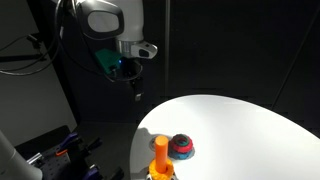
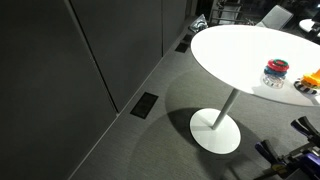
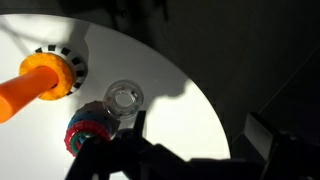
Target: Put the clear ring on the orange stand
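Note:
The clear ring (image 3: 124, 98) lies flat on the white round table (image 3: 190, 100) in the wrist view. It sits beside the orange stand (image 3: 45, 80) and the squat red-and-blue ring stack (image 3: 90, 130). The orange stand (image 1: 160, 155) and the ring stack (image 1: 181, 148) stand near the table edge in an exterior view. The stack (image 2: 276, 72) and the stand (image 2: 311, 77) also show at the frame's right side. My gripper (image 1: 136, 88) hangs high above and off the table's side. Its jaws (image 3: 200, 128) are open and empty.
The table (image 1: 240, 120) is round, with a single pedestal foot (image 2: 215, 132) on grey carpet. A dark floor plate (image 2: 145, 105) lies by the dark wall panels. Blue and dark gear (image 1: 60, 150) sits low beside the table.

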Robot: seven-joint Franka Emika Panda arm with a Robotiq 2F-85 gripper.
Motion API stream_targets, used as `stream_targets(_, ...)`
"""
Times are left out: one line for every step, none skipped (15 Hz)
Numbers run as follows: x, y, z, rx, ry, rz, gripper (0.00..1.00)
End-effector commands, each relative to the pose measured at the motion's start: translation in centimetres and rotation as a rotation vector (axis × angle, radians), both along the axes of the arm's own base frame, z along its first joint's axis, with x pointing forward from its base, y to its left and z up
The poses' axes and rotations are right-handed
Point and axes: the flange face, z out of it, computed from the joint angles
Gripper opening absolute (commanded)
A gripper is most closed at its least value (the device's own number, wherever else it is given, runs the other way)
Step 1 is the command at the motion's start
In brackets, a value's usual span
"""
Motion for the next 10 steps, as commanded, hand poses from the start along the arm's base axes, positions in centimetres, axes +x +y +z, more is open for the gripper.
stream_targets(0.0,0.0,0.0,0.000,0.001,0.001,1.00)
stream_targets(0.0,0.1,0.0,0.000,0.001,0.002,1.00)
stream_targets(0.0,0.2,0.0,-0.001,0.001,0.004,1.00)
stream_targets(0.2,0.1,-0.1,-0.019,0.002,-0.009,1.00)
stream_targets(0.5,-0.3,-0.5,-0.022,0.008,-0.036,1.00)
stream_targets(0.7,-0.6,-0.9,-0.013,0.011,-0.047,1.00)
stream_targets(0.8,-0.8,-1.3,-0.016,0.010,-0.056,1.00)
stream_targets(0.9,-1.1,-1.9,-0.024,0.007,-0.060,1.00)
stream_targets(1.1,-1.4,-2.4,-0.033,-0.003,-0.065,1.00)
stream_targets(1.4,-1.7,-2.9,-0.040,-0.013,-0.074,1.00)
